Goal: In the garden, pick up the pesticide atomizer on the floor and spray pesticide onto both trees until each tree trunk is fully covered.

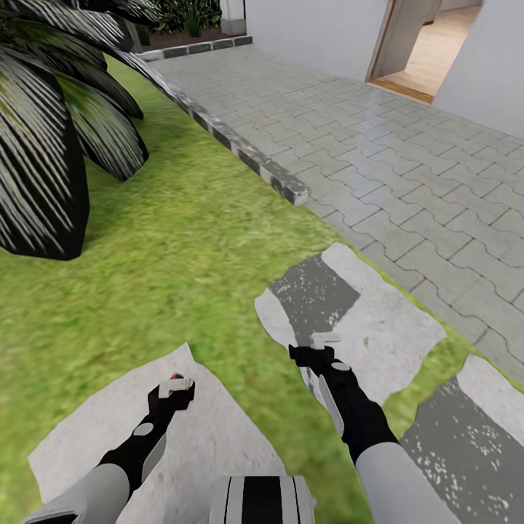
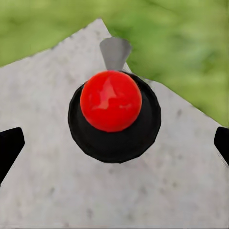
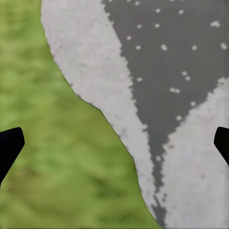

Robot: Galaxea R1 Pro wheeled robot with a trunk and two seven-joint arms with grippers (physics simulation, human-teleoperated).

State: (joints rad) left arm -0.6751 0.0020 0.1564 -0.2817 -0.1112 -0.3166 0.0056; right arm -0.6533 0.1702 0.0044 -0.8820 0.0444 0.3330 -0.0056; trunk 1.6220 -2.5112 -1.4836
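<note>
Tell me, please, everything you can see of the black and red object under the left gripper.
The atomizer appears from above in the left wrist view as a round black body with a glossy red dome on top and a short grey nozzle-like piece jutting from one side. It looks like hard plastic. It stands upright on a pale stepping stone near the stone's pointed edge, with lawn beyond. The left gripper is above it, fingertips wide apart on either side and apparently not touching it. In the head view only a red speck of it shows at the fingertips.

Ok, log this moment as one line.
left hand open, pesticide atomizer centred between fingers, no contact | right hand open, empty, above stepping stone edge | surroundings: lawn, paved path
</note>
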